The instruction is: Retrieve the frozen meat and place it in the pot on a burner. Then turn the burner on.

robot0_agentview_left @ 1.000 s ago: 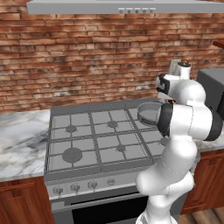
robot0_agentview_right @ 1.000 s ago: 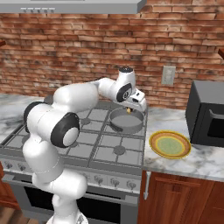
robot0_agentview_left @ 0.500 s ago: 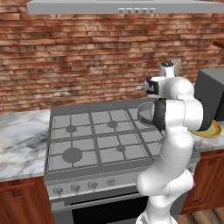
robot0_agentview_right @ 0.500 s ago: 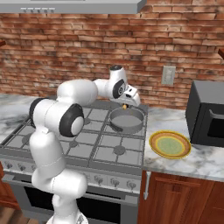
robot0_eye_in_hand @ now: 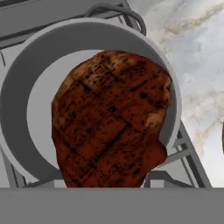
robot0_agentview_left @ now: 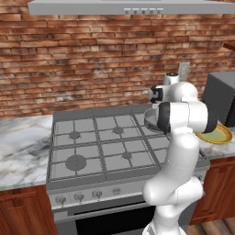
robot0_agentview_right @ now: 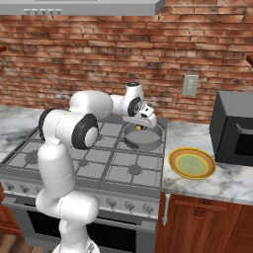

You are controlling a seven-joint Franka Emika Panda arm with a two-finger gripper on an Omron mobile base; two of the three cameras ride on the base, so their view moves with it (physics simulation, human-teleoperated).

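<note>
The stove (robot0_agentview_right: 74, 158) sits in the marble counter (robot0_agentview_right: 217, 180) under a brick wall, with a dark microwave (robot0_agentview_right: 234, 129) at the far right. The pot (robot0_agentview_right: 143, 137) stands on the back-right grate square over its burner; the burner cap itself is hidden by the pot. A yellow plate (robot0_agentview_right: 192, 163) lies on the counter just beside the stove.

The hand (robot0_agentview_right: 141, 126) hangs over the pot, pinching the frozen meat (robot0_eye_in_hand: 111, 118), which the hand view shows above the pot's floor, not resting on it. In the right base view the meat is only a small speck beneath the hand.

Risks, as I judge them: in the hand view the meat's lower end overlaps the near rim, so a release now could catch the wall and tip it onto the grate. A frozen, slick surface could also slip early.

In the hand view its long axis runs from lower left to upper right.
</note>
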